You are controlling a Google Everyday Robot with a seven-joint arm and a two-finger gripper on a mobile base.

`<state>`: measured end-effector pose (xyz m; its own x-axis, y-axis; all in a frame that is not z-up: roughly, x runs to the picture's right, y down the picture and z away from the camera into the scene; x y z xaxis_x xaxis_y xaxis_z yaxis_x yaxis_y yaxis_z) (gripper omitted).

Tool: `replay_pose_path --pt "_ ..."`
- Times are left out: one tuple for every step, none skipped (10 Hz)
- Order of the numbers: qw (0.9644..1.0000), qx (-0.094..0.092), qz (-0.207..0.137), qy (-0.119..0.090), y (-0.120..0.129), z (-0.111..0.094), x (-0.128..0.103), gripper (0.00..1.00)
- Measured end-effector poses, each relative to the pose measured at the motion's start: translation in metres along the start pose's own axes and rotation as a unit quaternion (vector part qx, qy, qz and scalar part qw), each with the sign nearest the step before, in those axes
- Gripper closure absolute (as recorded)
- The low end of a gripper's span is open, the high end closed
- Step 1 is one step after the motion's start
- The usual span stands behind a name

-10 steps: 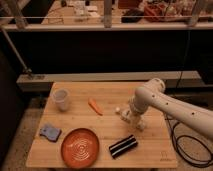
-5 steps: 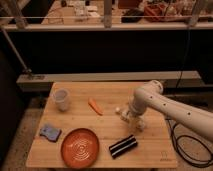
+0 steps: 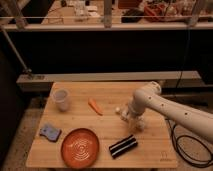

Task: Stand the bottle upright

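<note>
The bottle [image 3: 121,110] is a small whitish thing lying on the wooden table [image 3: 105,125], right of centre, with its pale end toward the left. My gripper [image 3: 131,120] is a little above the table directly over the bottle's right part and hides much of it. The jaws stand open. I cannot tell whether they touch the bottle. The white arm [image 3: 170,111] reaches in from the right edge.
An orange carrot [image 3: 95,106] lies just left of the bottle. A translucent cup [image 3: 61,99] stands at the far left. Along the front are a blue sponge [image 3: 50,132], an orange plate [image 3: 80,147] and a black-and-white striped block [image 3: 123,146]. Cables [image 3: 187,150] hang off the table's right side.
</note>
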<state>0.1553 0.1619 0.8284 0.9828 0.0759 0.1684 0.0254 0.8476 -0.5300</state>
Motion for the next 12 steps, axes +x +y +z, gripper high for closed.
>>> replay_pose_path --pt "1.0000 -0.001 0.001 0.000 0.000 0.002 -0.001 0.20" --pt "1.0000 -0.002 0.002 0.000 -0.001 0.004 -0.002 0.20" --pt "1.0000 -0.003 0.002 -0.001 -0.002 0.006 -0.003 0.20" --pt "1.0000 -0.004 0.004 -0.001 -0.002 0.008 -0.002 0.20" --pt "1.0000 -0.005 0.005 -0.001 -0.002 0.009 -0.001 0.20" --pt "1.0000 -0.006 0.005 0.000 -0.002 0.011 -0.001 0.20" --pt "1.0000 -0.007 0.004 0.000 -0.003 0.013 -0.002 0.20" --pt "1.0000 -0.008 0.004 0.000 -0.004 0.014 -0.003 0.20" --pt "0.9999 -0.009 0.005 -0.001 -0.004 0.017 -0.003 0.20" --pt "0.9999 -0.010 0.007 -0.002 -0.005 0.019 -0.002 0.20" --pt "0.9999 -0.011 0.008 -0.002 -0.005 0.021 -0.001 0.20" --pt "0.9999 -0.011 0.008 -0.002 -0.006 0.022 -0.001 0.20"
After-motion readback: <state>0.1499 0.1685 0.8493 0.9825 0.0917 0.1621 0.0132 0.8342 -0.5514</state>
